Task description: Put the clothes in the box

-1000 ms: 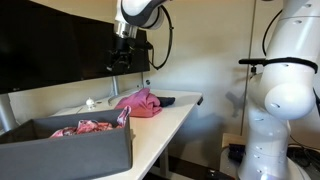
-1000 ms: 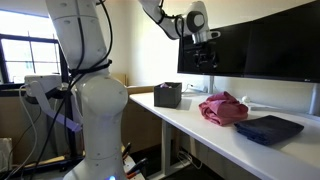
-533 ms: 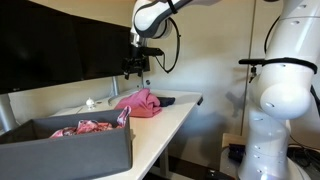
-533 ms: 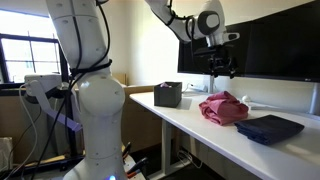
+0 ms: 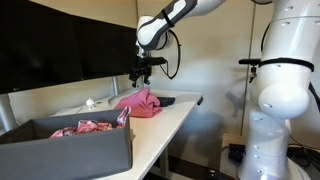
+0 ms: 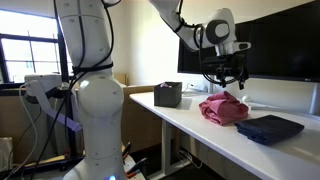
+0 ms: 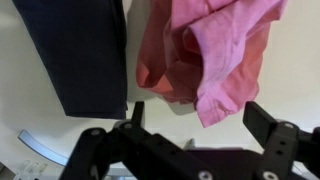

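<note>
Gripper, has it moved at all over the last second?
Yes. The gripper has travelled away from the box and downward, and now hangs just above the pink clothes.

The arm (image 5: 178,14) extends from the white base column (image 5: 284,92) in both exterior views. The forearm slopes down to the wrist (image 6: 219,30). The gripper (image 5: 139,80) points straight down, fingertips held in the air. In the wrist view, the gripper (image 7: 200,118) shows 2 dark fingers (image 7: 268,124) spread wide, the jaws standing well apart.
</note>
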Robot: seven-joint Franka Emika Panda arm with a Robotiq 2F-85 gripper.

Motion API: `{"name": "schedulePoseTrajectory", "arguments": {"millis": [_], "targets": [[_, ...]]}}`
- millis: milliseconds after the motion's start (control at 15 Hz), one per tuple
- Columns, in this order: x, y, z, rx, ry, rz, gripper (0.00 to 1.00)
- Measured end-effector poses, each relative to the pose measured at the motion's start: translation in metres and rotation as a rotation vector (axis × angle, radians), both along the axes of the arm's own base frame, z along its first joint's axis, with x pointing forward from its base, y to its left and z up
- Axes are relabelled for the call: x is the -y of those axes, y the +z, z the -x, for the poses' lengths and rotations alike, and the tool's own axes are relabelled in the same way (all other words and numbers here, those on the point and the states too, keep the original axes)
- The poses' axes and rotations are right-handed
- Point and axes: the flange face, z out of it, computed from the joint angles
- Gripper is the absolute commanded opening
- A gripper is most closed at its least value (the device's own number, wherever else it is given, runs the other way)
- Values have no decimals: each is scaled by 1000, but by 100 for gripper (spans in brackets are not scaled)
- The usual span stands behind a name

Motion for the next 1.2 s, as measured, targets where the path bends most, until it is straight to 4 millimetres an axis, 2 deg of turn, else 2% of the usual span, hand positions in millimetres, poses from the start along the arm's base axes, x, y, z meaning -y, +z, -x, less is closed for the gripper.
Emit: {"name": "schedulePoseTrajectory", "arguments": {"millis": [467, 600, 867, 1200], "targets": [[35, -36, -1, -75, -12, 4, 100], [38, -44, 0, -101, 8, 1, 100], [27, -59, 0, -162, 55, -20, 100], [-12, -72, -13, -198, 104, -56, 100]]}}
